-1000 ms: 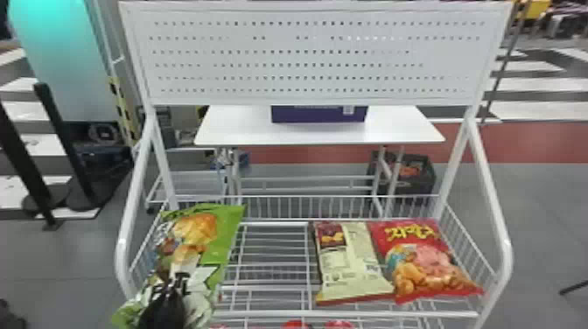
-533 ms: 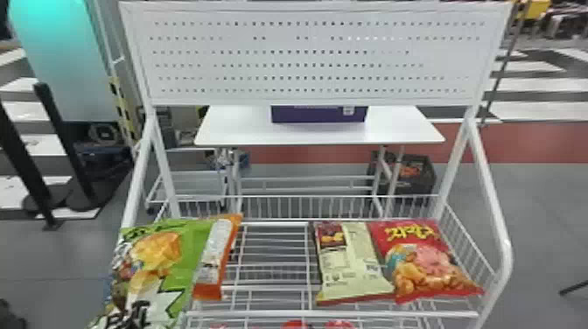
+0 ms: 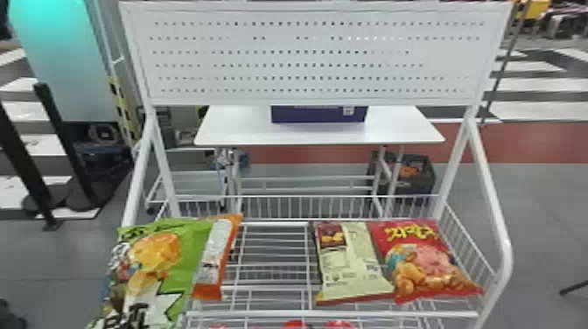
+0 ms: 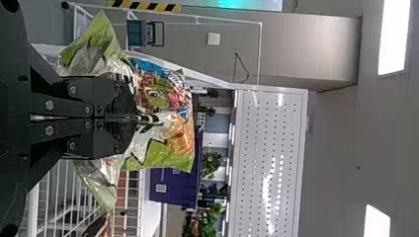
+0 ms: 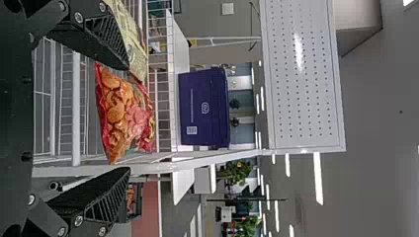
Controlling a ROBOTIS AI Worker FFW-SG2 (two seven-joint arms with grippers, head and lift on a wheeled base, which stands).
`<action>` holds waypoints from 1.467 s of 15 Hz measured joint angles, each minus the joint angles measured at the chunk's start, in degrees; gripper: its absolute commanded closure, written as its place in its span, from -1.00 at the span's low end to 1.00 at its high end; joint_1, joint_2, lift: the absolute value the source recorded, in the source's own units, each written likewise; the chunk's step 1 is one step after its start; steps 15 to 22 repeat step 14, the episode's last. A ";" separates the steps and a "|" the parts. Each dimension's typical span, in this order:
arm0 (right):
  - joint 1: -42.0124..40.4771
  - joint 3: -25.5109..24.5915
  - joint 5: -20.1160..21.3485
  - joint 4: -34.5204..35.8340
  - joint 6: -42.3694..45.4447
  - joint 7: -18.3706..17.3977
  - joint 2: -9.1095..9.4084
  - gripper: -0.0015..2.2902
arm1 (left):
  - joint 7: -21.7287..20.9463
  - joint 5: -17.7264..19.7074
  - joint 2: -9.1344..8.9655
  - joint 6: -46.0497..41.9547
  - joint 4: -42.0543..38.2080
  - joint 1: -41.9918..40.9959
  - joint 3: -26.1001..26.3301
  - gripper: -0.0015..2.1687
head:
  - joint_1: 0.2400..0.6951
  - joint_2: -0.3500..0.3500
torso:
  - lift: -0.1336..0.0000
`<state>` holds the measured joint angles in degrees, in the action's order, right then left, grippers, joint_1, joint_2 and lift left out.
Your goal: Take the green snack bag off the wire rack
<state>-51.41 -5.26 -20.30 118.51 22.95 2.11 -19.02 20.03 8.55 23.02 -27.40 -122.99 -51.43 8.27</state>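
At head-view eight o'clock, by the wire rack (image 3: 332, 314), the green snack bag (image 3: 153, 271) is clamped in the left tool (image 4: 136, 117); the right tool (image 5: 127, 118) is parted. Slippage could be caused by crumpled film; the overlapped orange packet (image 3: 214, 258) could be snagged by sideways withdrawal.

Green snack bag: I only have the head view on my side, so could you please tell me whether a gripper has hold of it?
Observer: Yes, in the left wrist view the left gripper is closed on the green snack bag, and the bag spreads out on both sides of it.
Operator: Thank you. And is the other arm holding anything?
Observer: No, in the right wrist view the right gripper is wide open, with nothing gripped in it.
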 measured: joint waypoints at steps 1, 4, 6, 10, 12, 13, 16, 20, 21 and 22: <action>-0.06 -0.01 0.00 0.09 0.06 0.00 -0.04 -0.85 | 0.00 -0.19 0.00 0.08 0.00 -0.07 0.00 0.61 | 0.14 0.00 | 1.00; -0.18 -0.09 -0.02 0.35 0.12 0.00 -0.13 -0.85 | 0.01 -0.33 0.00 -0.04 -0.08 -0.42 -0.02 0.61 | 0.14 0.00 | 1.00; -0.31 -0.13 -0.02 0.50 0.24 0.00 -0.13 -0.85 | 0.01 -0.36 0.03 -0.21 -0.20 -0.57 -0.09 0.61 | 0.14 0.00 | 1.00; -0.52 -0.34 -0.03 0.66 0.29 0.00 -0.14 -0.85 | 0.01 -0.37 0.10 -0.41 -0.31 -0.60 -0.16 0.61 | 0.14 0.00 | 1.00; -0.53 -0.42 -0.08 0.67 0.29 0.00 -0.14 -0.85 | 0.01 -0.32 0.16 -0.41 -0.29 -0.60 -0.22 0.61 | 0.14 0.00 | 1.00; -0.53 -0.44 -0.08 0.67 0.29 0.00 -0.14 -0.85 | 0.01 -0.30 0.18 -0.41 -0.24 -0.60 -0.25 0.61 | 0.14 0.00 | 1.00; -0.53 -0.45 -0.09 0.67 0.29 0.00 -0.14 -0.85 | 0.01 -0.29 0.18 -0.41 -0.19 -0.60 -0.27 0.61 | 0.14 0.00 | 1.00; -0.53 -0.45 -0.09 0.67 0.29 0.00 -0.14 -0.85 | 0.01 -0.29 0.18 -0.41 -0.19 -0.60 -0.27 0.61 | 0.14 0.00 | 1.00; -0.53 -0.45 -0.09 0.67 0.29 0.00 -0.14 -0.85 | 0.01 -0.29 0.18 -0.41 -0.19 -0.60 -0.27 0.61 | 0.14 0.00 | 1.00; -0.53 -0.45 -0.09 0.67 0.29 0.00 -0.14 -0.85 | 0.01 -0.29 0.18 -0.41 -0.19 -0.60 -0.27 0.61 | 0.14 0.00 | 1.00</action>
